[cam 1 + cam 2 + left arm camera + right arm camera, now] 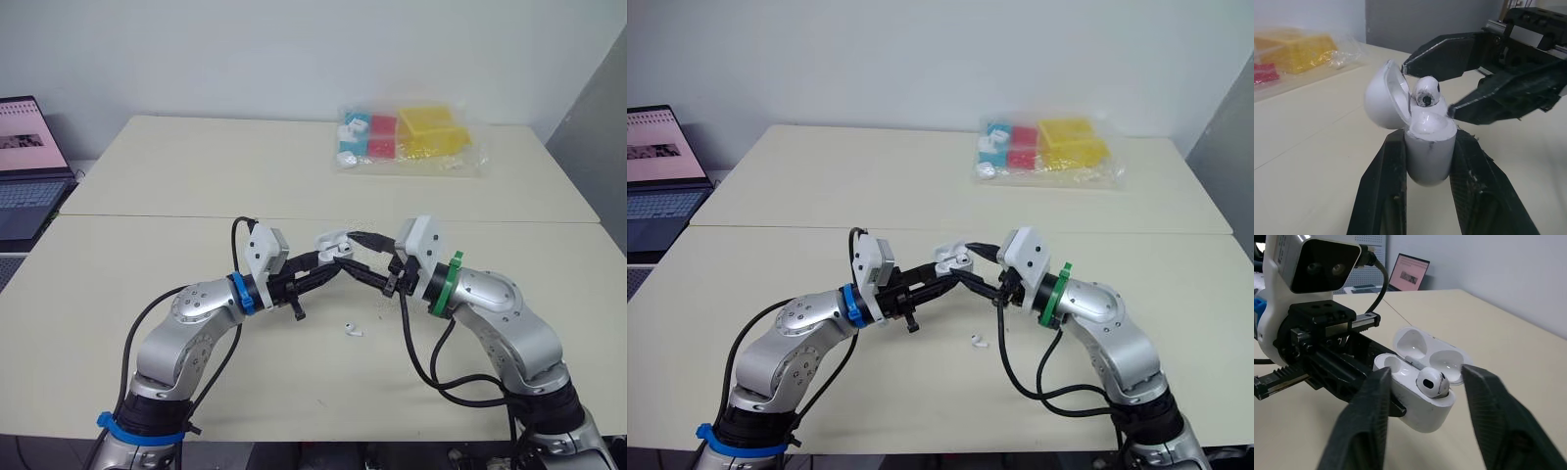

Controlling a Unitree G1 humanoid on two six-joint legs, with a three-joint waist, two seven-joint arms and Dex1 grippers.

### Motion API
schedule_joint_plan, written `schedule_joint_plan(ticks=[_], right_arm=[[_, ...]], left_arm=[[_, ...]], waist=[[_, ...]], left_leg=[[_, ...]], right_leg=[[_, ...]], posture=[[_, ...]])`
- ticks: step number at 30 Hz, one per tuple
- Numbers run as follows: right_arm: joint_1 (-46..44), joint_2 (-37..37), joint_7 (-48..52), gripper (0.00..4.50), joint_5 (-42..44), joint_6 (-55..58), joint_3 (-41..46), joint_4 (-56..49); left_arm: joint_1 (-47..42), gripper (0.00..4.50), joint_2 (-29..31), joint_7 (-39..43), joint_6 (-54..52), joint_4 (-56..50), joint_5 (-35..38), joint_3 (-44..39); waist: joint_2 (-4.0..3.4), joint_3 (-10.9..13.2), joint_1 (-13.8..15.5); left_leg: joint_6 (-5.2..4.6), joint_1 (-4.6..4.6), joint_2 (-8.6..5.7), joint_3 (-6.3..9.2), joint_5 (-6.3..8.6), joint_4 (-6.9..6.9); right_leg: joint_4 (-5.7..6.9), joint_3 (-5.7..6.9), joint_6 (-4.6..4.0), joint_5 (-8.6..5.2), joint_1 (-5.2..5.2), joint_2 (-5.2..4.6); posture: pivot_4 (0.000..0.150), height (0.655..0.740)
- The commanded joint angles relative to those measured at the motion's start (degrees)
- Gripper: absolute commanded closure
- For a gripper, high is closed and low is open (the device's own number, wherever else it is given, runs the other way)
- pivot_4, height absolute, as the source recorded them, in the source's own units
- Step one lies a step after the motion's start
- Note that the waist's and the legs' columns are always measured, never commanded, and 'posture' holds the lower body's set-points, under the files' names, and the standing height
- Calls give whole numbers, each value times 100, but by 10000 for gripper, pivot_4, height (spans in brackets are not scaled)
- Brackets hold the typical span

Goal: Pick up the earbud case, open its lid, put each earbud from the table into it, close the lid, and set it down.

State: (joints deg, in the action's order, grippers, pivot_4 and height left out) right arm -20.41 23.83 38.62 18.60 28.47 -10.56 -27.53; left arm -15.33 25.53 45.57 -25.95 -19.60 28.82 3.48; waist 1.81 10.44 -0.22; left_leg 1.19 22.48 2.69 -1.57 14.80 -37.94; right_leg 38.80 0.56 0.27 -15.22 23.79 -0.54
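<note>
We find the left gripper [1428, 141] clenched on the earbud case [1420, 409], lid open. One earbud [1431, 382] sits in the case, stem out of sight; the right gripper [1426, 374] stands released astride it. A loose earbud [352, 330] lies on the table [196, 176] near the case.

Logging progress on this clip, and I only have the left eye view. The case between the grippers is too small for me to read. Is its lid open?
Observer: Yes. In the left wrist view the lid of the earbud case is swung back, and the left gripper is clamped on the case body.
Operator: Anything inside?
Observer: One earbud sits in one socket; the other socket is empty.
Operator: Is the right gripper gripping that earbud?
Observer: No. The right gripper is open, its fingers apart on either side of the case.
</note>
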Motion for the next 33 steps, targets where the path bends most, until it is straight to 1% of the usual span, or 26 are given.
schedule_joint_plan(ticks=[1, 4, 6, 8, 10, 11, 12, 13, 15, 17, 19, 21, 24, 33], right_arm=[[-76, 151, 51, 13301, 304, 288, 234, -386], [-78, 321, 97, 13301, 559, 535, 412, -618], [-18, 679, 258, 13301, 935, 857, 748, -939], [122, 1283, 574, 13301, 1119, 1147, 925, -1176], [263, 1850, 776, 13301, 988, 1299, 764, -1281], [252, 2134, 697, 13301, 668, 1435, 438, -1321], [235, 2335, 625, 13301, 448, 1534, 201, -1350], [178, 2370, 512, 13301, 334, 1675, -21, -1341], [60, 2240, 347, 13301, 278, 1882, -285, -1286], [-128, 2119, 349, 13301, 105, 2128, -827, -1163], [-355, 1927, 248, 13301, -121, 2358, -1307, -951], [-520, 1607, 109, 13301, -237, 2449, -1567, -721], [-622, 1247, 9, 13301, -346, 2547, -1789, -447], [-382, 956, -94, 13301, -790, 2016, -1925, 138]], left_arm=[[-32, 36966, -20, 22, 189, -198, 15, -35], [-21, 36966, -11, 8, 229, -150, -35, -33], [-12, 36966, -26, -66, 296, -71, -104, -85], [10, 36966, 6, -63, 374, 5, -166, -130], [39, 36966, 52, -33, 445, 51, -213, -150], [54, 36966, 81, -15, 498, 69, -261, -147], [63, 36966, 99, -1, 538, 83, -297, -145], [72, 36966, 113, 12, 579, 99, -330, -137], [90, 36966, 130, 36, 631, 112, -369, -121], [131, 36966, 163, 70, 678, 92, -410, -88], [171, 36966, 187, 98, 685, 57, -408, -67], [194, 36966, 192, 94, 682, 27, -407, -63], [202, 36966, 186, 80, 687, 18, -408, -76], [278, 36966, 190, 22, 660, -51, -402, -84]], waist=[[0, 0, 0], [0, 0, 2], [0, 0, 4], [-1, 0, 14], [0, 0, 15], [0, 0, 13], [0, 0, 6], [0, 0, -3], [0, 0, -14], [0, 0, -24], [0, 0, -23], [1, 0, -17], [0, 0, -12], [1, 0, 4]], left_leg=[[0, 0, 0, 0, 0, 0], [0, 2, 0, 0, 0, 0], [0, 3, 0, 1, 0, 0], [0, 7, 0, 3, 0, -1], [0, 8, -1, 4, 0, 1], [-1, 9, -2, 2, 1, 1], [-1, 8, -2, 2, 1, 1], [-1, 8, -2, 1, 1, 2], [-1, 7, 2, -2, 1, 2], [-1, 6, 5, 0, 1, 3], [-1, 11, 5, 3, 0, 3], [0, 19, 4, 2, 0, 1], [0, 30, 3, -1, 0, -3], [-1, 38, 0, 1, 0, -3]], right_leg=[[0, -1, 0, 0, 0, 0], [-1, 0, 0, 0, 0, -1], [-2, 0, 0, 0, 1, -1], [-6, 2, 0, 0, 1, -3], [-12, 5, 1, 0, -1, -7], [-14, 4, 1, 0, -1, -8], [-16, 4, 1, 0, -1, -8], [-16, 4, 1, 0, 0, -7], [-14, 1, 1, 0, 3, -7], [-5, 0, 0, 0, 9, -4], [1, 1, -1, 0, 17, 8], [4, 0, 0, 0, 25, 9], [3, -1, 0, 0, 31, 5], [-5, 2, 2, 1, 32, -6]], posture=[[1500, 7400], [1500, 7400], [1500, 7400], [1500, 7400], [1500, 7400], [1500, 7400], [1500, 7400], [1500, 7400], [1500, 7400], [1500, 7400], [1500, 7400], [1500, 7400], [1500, 7400], [1500, 7400]])
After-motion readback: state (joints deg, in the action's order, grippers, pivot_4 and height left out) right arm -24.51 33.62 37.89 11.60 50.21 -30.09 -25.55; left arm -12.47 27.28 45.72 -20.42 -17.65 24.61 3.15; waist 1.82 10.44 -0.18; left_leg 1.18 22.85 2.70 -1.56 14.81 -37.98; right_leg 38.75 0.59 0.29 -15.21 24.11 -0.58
